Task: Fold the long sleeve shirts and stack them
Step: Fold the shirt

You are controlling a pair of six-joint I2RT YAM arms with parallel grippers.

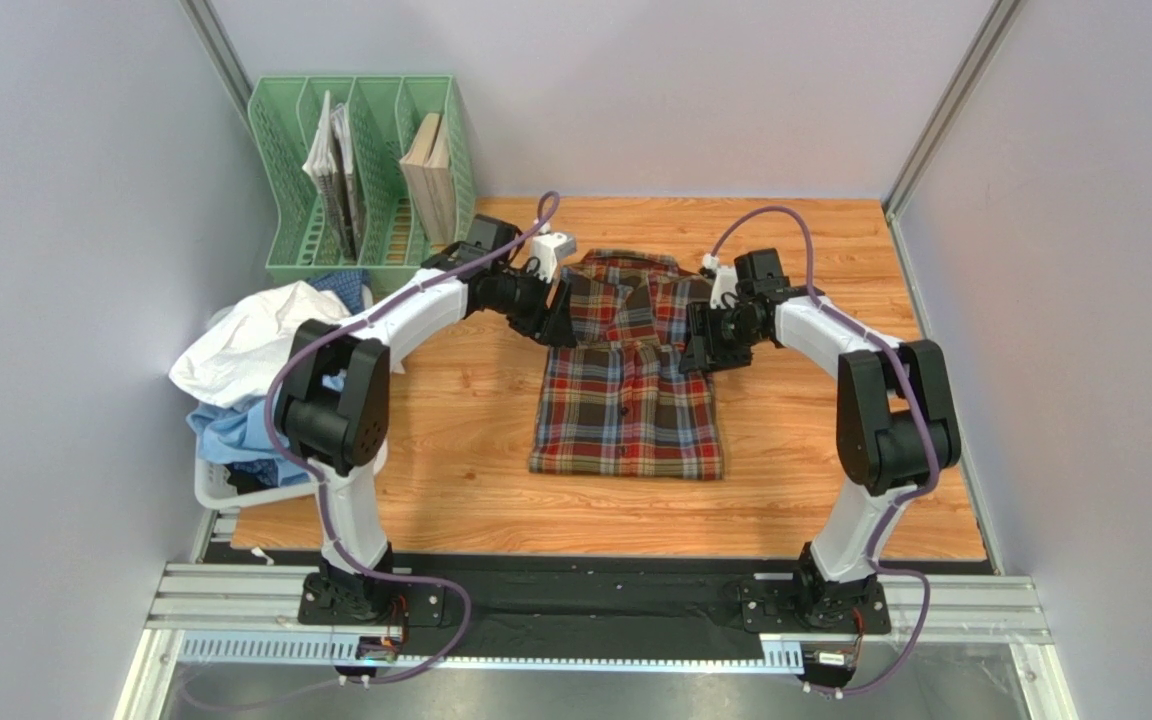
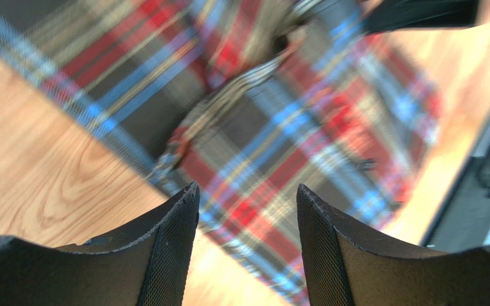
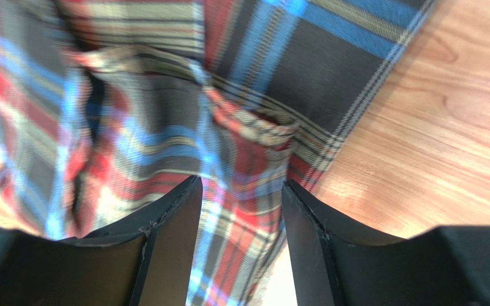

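While both claws stand parted with nothing between them, the left gripper (image 2: 247, 194) sits over the left edge of the plaid shirt (image 1: 627, 398) and the right gripper (image 3: 241, 185) over its right edge, the right one lower. The shirt lies flat on the table (image 1: 462, 480), its length running from far collar to near fold. Bare wood opens beyond the fold, while the heap of white and blue shirts (image 1: 259, 368) crowds the left side.

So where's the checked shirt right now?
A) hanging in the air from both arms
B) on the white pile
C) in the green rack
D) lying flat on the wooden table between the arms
D: the checked shirt lies folded on the wooden table, with the left gripper and right gripper open at its sides.
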